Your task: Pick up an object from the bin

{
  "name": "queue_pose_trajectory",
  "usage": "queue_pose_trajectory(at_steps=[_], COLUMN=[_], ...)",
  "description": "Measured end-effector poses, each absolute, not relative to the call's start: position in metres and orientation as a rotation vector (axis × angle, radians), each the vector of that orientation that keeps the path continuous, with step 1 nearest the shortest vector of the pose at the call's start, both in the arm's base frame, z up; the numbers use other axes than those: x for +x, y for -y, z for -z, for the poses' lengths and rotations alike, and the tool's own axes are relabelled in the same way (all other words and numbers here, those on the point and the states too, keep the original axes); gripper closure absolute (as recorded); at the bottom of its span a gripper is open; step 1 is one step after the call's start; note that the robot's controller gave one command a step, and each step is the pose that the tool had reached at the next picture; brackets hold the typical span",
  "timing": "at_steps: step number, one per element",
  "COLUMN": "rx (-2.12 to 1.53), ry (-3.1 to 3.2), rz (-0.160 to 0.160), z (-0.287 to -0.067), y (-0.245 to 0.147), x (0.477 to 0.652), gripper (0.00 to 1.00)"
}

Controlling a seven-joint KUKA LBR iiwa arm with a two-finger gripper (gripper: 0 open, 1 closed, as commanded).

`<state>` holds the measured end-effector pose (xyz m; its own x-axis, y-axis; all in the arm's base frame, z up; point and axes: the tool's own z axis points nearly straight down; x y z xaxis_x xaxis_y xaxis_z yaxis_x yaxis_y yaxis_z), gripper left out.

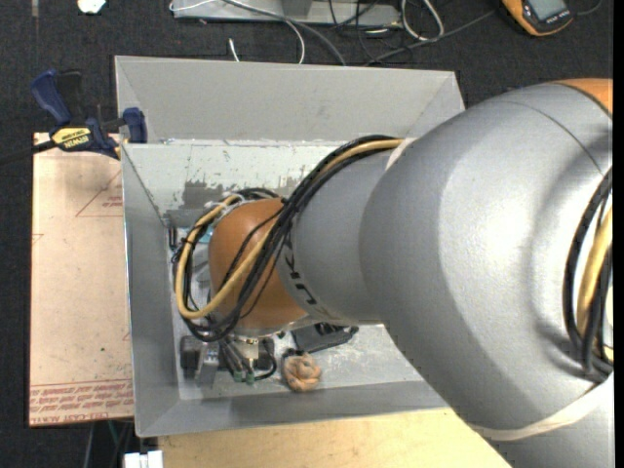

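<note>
My gripper (237,355) reaches down into the front left part of the bin, and only a dark bit of its body shows below the arm's wrist. Just to its right, a small tan lumpy thing (302,370) lies on the bin floor near the front wall. Behind that thing, a flat black object (323,336) sticks out from under the arm. A small grey piece (190,359) lies to the gripper's left, in the front left corner. What lies straight under the gripper is hidden.
The arm, with its orange cover and looped yellow and black cables, hides the middle and right of the bin. The sloped left and front walls stand close around the gripper.
</note>
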<state>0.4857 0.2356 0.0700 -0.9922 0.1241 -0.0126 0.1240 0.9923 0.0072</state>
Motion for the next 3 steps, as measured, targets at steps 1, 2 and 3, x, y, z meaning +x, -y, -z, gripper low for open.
queue_pose_trajectory(at_steps=[1,2,3], rx=[0.195,0.196,0.196], ry=[-3.122,-3.123,-3.123], rz=[-0.01,-0.01,-0.011], z=[-0.07,-0.08,-0.09], y=[-0.236,-0.235,-0.236], x=[0.486,0.485,0.485], gripper=[1.0,1.0,1.0])
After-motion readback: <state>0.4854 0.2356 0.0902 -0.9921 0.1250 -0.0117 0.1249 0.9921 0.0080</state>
